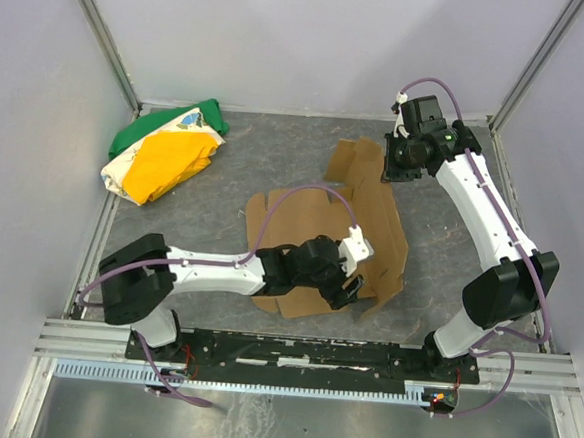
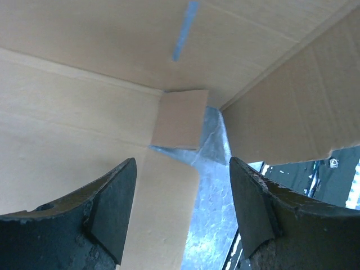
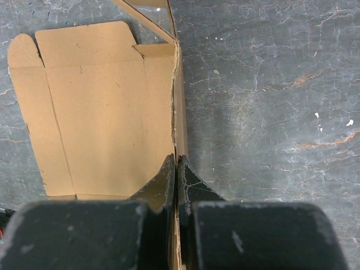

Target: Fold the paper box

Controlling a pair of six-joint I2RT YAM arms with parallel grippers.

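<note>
Though unclear from above, right gripper (image 3: pixel 176 163) pinches paper box (image 3: pixel 101 112) (raised flap).

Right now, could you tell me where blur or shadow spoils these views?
Top external: evenly lit, sharp, the paper box clear. Left wrist: very close, the left tool dark against the bright box filling the frame. Right wrist: sharp, but a dark shadow lies on the table beside the box.

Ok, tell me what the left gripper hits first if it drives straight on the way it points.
Probably the box: the left gripper, jaws open, aims at a corner where a small flap meets its panels, a sliver of table showing beside it. Which panel comes first is unclear.
</note>
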